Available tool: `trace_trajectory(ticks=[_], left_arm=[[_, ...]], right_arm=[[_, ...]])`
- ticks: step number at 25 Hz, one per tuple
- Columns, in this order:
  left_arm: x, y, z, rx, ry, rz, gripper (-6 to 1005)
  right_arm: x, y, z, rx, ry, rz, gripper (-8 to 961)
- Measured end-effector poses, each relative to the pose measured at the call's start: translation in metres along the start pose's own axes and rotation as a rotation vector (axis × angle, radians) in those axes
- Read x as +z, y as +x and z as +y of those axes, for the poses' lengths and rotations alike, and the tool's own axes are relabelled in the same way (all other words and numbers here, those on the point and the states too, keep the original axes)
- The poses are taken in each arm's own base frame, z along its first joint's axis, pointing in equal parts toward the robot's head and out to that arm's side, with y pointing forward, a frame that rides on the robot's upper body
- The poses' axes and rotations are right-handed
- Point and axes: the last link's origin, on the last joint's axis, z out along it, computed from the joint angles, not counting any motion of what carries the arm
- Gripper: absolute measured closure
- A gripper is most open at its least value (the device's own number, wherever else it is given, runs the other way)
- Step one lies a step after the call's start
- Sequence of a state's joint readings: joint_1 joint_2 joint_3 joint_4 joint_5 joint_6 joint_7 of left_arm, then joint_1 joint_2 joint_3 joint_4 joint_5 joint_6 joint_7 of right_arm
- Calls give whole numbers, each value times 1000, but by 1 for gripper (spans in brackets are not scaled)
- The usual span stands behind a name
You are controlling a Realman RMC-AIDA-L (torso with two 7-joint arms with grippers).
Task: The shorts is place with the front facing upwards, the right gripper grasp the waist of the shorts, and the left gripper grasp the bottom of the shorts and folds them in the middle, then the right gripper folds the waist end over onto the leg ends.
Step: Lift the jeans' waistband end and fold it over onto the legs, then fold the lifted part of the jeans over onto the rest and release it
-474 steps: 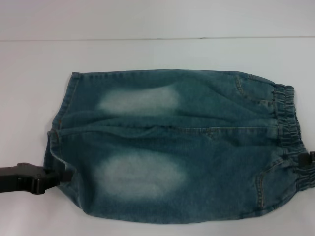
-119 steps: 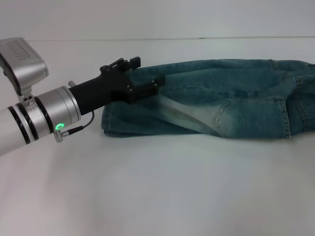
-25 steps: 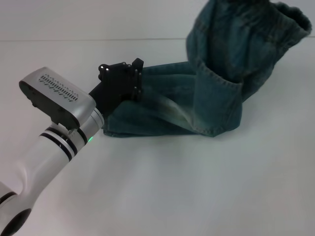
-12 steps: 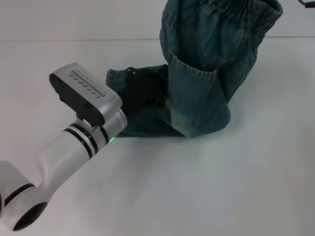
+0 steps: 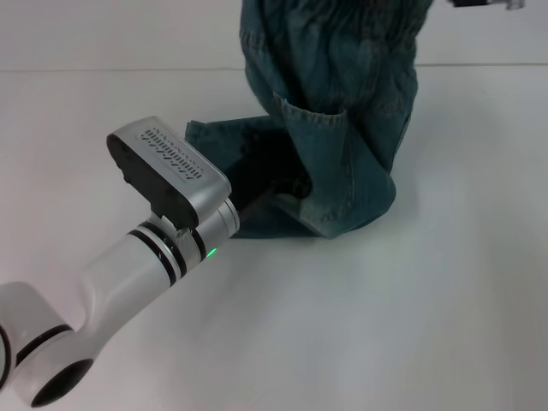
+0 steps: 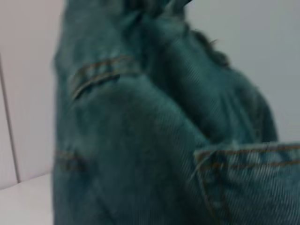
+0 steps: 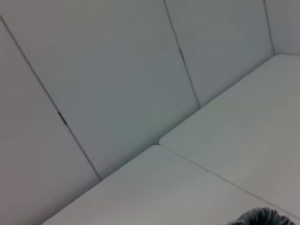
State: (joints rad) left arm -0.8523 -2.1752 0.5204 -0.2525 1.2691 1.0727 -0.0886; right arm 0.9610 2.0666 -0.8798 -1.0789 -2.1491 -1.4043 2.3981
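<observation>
Shorts (image 5: 330, 128) draped over left claw (image 5: 278, 184)

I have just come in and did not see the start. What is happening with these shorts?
The robot is folding denim shorts on a white table. The waist hangs lifted high at the top of the head view, held from above, though the right claw itself is barely visible. The leg ends lie flat on the table, where the left arm reaches in beneath the raised cloth.

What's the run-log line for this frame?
stage: second fold | shorts: waist lifted over leg ends | left hand: under the raised denim
</observation>
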Motion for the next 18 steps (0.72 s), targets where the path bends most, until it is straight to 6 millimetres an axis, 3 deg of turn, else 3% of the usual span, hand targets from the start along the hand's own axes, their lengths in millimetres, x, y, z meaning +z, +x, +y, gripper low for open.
trace_trajectory(ticks=[8,18], left_arm=[[-8,-6,-4,6,22,-6,999],[-47,-28,-35,-13,198,-20,999]], right_arm=[[20,7,-7,15,-6,22,881],[19,12,-12,19,1,21,882]])
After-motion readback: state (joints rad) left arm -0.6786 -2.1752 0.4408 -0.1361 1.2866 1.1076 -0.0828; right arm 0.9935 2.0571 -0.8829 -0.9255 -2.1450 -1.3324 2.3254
